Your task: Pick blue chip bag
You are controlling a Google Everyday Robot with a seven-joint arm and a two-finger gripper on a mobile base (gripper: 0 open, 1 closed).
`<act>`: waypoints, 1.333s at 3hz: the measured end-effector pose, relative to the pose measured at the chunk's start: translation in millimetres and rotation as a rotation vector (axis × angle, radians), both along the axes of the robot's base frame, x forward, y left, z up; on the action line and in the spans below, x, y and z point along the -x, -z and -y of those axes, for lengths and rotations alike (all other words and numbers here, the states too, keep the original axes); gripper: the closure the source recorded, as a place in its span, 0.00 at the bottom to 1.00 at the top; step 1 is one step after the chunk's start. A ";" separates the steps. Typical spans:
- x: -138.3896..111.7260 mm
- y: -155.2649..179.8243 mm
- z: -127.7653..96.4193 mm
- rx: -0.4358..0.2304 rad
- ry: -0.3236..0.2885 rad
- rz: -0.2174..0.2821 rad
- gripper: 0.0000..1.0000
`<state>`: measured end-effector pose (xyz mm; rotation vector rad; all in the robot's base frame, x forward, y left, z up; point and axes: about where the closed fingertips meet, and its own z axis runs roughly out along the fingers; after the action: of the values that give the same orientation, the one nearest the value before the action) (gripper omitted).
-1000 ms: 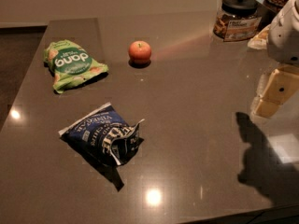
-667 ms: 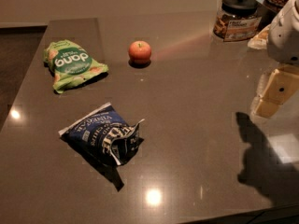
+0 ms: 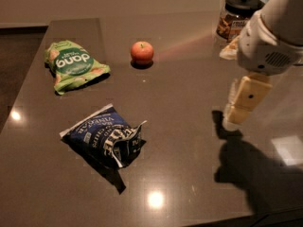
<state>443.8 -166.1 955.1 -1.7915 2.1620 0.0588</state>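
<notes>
While claw (image 3: pixel 232 119) points down at right | well apart from blue chip bag (image 3: pixel 102 136) | opening: cannot tell

The scene is dim: a dark, glossy table (image 3: pixel 189 84) under warm overhead light. A round white glare spot lies on the tabletop to the right of the blue chip bag (image 3: pixel 105 136) and nearer the camera. A smaller glint shows to the bag's left, and a pale square reflection sits far to its right. The bag's foil catches highlights along its creases, and a dark shadow spills from its near side. Far right of the bag, the gripper (image 3: pixel 231 119) hangs low over the table, brightly lit. Its shadow lies beside its tip, and the broad shadow of the arm (image 3: pixel 272 41) falls closer to the camera. A faint reddish streak crosses the surface beyond the bag.
</notes>
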 end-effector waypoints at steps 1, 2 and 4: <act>-2.1 13.7 -39.9 -0.037 -0.063 -0.018 0.00; -3.0 28.3 -80.8 -0.057 -0.126 -0.032 0.00; 10.5 64.9 -150.6 -0.146 -0.219 -0.106 0.00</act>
<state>433.3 -15.5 890.1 -1.9702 1.9642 0.3612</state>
